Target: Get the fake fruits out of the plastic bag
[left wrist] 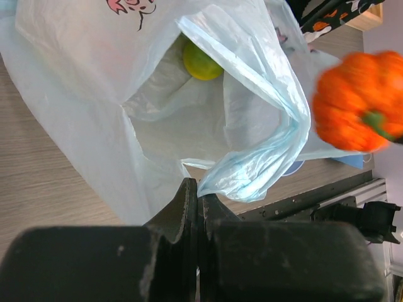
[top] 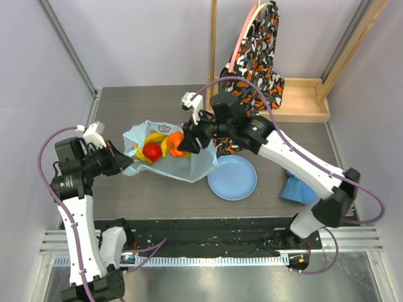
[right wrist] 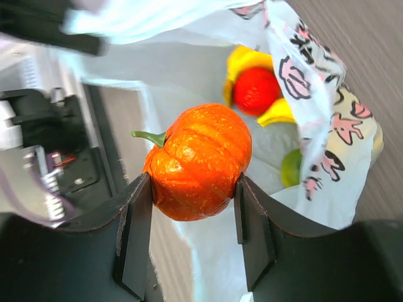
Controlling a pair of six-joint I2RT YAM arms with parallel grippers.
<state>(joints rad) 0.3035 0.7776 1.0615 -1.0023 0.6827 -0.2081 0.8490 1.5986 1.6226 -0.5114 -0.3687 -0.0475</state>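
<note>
The light-blue plastic bag (top: 189,165) with pink prints lies open left of centre. My left gripper (top: 124,162) is shut on the bag's edge (left wrist: 217,182) at its left side. My right gripper (top: 188,143) is shut on the orange ribbed fruit (right wrist: 198,160), held above the bag's mouth; it also shows in the top view (top: 177,144) and blurred in the left wrist view (left wrist: 359,100). The red round fruit (top: 152,151) and yellow banana bunch (top: 154,139) lie inside the bag. The green round fruit (left wrist: 201,61) sits deeper inside, also in the right wrist view (right wrist: 291,167).
A round pale-blue plate (top: 232,177) lies right of the bag. A solid blue cloth (top: 298,189) lies under my right arm. A patterned cloth (top: 261,50) hangs over a wooden tray (top: 306,99) at the back right. Black rails (top: 208,233) run along the near edge.
</note>
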